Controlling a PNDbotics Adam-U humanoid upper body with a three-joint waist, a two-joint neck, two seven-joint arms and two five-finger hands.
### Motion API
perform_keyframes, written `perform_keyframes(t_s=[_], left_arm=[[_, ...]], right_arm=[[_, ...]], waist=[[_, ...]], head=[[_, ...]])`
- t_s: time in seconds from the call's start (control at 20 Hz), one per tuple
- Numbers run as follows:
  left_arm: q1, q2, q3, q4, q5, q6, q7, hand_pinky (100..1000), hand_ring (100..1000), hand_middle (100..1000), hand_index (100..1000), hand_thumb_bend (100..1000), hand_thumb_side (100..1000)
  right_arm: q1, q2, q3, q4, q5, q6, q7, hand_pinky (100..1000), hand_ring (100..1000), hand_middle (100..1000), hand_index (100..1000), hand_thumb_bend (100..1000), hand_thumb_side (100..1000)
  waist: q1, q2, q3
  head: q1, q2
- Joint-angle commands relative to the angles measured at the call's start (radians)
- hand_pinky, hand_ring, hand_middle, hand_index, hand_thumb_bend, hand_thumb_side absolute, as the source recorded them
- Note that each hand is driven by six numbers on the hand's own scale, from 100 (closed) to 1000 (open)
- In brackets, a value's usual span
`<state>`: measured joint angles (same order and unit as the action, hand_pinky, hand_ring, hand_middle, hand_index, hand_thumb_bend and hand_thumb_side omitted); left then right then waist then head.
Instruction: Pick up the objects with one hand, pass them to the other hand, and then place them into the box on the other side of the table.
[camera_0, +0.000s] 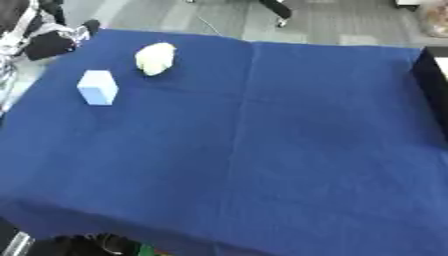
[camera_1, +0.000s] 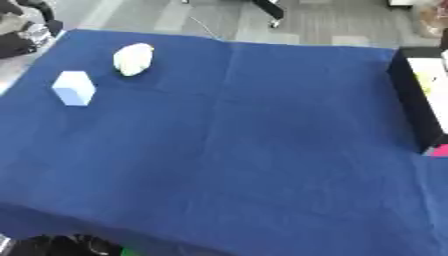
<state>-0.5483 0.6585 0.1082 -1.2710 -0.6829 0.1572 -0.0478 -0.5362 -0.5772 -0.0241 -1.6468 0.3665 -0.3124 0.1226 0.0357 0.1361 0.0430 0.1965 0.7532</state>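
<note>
A blue-clothed table (camera_0: 262, 150) fills the frame. At upper left lie 2 things: a pale blue block (camera_0: 97, 87) and a whitish lump (camera_0: 155, 58). A dark box (camera_1: 418, 107) sits at the right edge.

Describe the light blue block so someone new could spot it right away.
Start at the blue tablecloth and go to its far left corner. Two things sit there; the light blue block is the nearer, boxy and sharp-edged, unlike the rounded pale lump behind it.
</note>
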Motion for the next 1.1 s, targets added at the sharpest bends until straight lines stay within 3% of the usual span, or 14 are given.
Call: perform_keyframes(t_s=[0.05,0.45,1.1], left_arm=[[-0.036,-0.022,0.025,0.070,-0.006,0.073,0.039,829,735,761,897,587,914],[-0.067,-0.094,0.040,0.199,0.029,0.195,0.192,822,723,744,889,577,898],[-0.051,-0.157,0.035,0.323,0.048,0.258,0.314,809,711,731,887,594,900]], right_arm=[[-0.009,-0.012,-0.005,-0.020,-0.007,-0.003,0.010,989,859,497,944,100,329],[-0.004,-0.005,0.000,-0.009,-0.010,-0.002,0.023,997,860,493,943,100,320],[0.000,0.001,0.002,-0.001,-0.005,0.000,0.029,1000,859,491,942,100,313]], waist=[[-0.001,-0.022,0.000],[-0.002,-0.021,-0.006],[-0.005,-0.018,-0.012]], head=[[0.008,-0.011],[0.014,-0.011],[0.023,-0.012]])
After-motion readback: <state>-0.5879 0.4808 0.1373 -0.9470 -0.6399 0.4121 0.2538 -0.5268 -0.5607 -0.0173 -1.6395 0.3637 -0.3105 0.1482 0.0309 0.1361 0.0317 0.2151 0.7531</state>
